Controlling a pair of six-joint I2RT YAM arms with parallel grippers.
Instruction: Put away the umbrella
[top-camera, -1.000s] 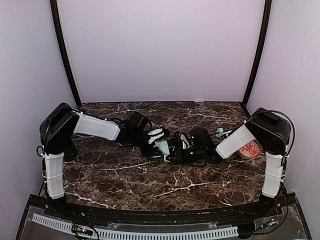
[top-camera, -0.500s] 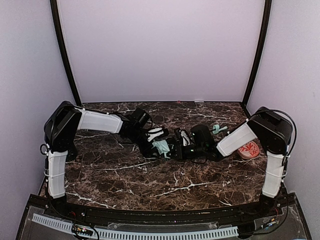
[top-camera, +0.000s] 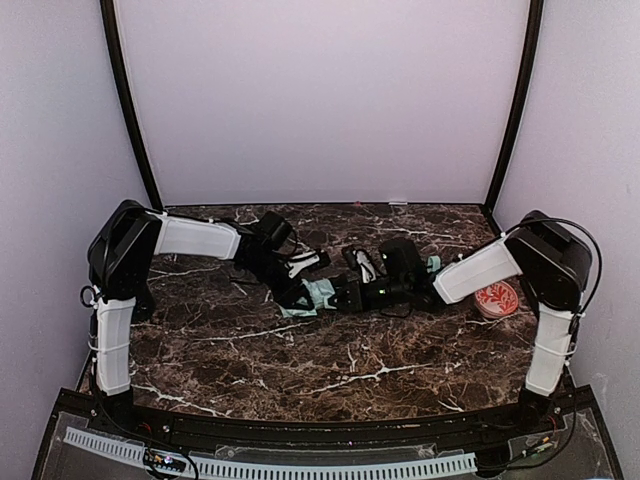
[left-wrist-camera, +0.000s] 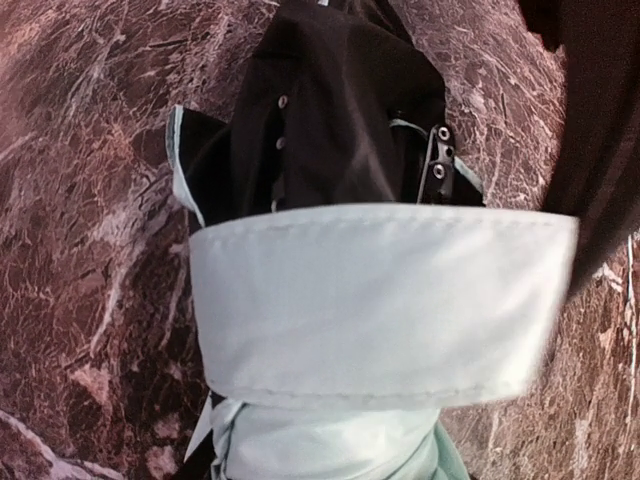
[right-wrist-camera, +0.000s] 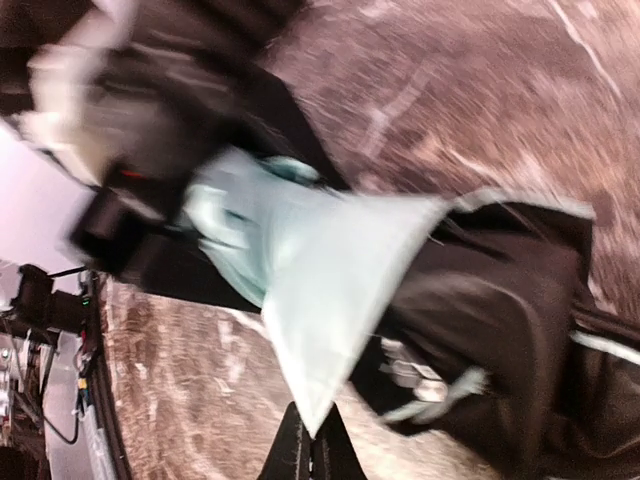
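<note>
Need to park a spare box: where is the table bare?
Bare table: the near strip between the umbrella and the front edge, and the back strip along the wall. Crowded: mid-table around the umbrella; a red disc sits far right.

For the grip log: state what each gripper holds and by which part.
The right gripper pinches the umbrella by a pointed corner of its mint fabric. Whether the left gripper holds anything cannot be told.
</note>
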